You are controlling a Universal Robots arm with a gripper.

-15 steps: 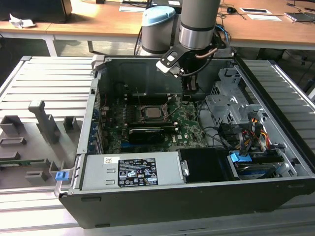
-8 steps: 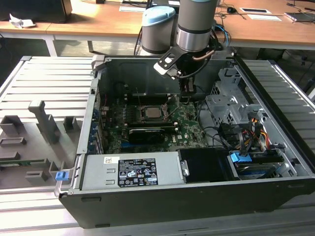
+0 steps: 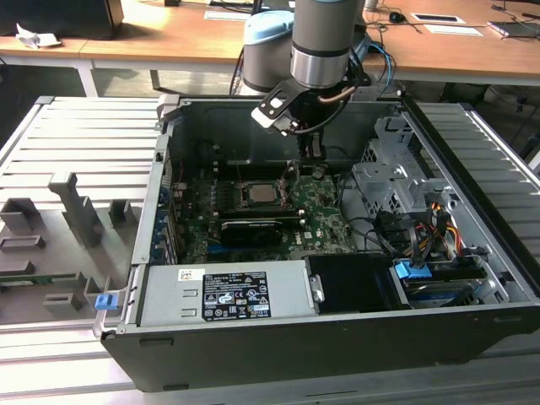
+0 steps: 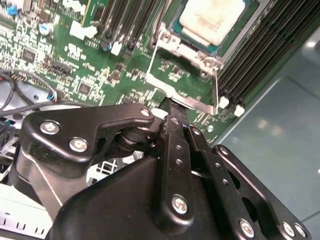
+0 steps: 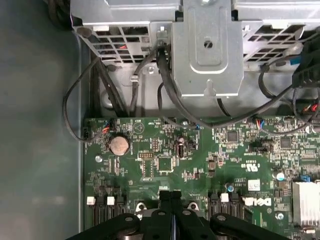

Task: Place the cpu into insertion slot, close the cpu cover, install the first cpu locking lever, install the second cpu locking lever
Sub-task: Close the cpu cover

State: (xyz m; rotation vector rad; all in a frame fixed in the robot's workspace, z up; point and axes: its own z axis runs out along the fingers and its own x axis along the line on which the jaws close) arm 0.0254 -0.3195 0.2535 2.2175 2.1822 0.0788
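As the exterior view is read from its left: grey fixture blocks (image 3: 76, 215) stand on the slatted table (image 3: 51, 143). The open computer case (image 3: 253, 354) follows, its left wall close beside the motherboard (image 3: 325, 224). The cpu (image 3: 257, 194) sits silver face up in the insertion slot (image 3: 238, 198). The gripper (image 3: 312, 160) hangs at about 2 o'clock from the cpu, with bare board beneath. The drive cage (image 3: 392, 181) lies at 3 o'clock from the gripper, close by. In the second wrist view the cpu cover (image 4: 215, 85) stands tilted open past the chip's edge. The fingers (image 4: 175, 145), pressed together, meet its outer rail.
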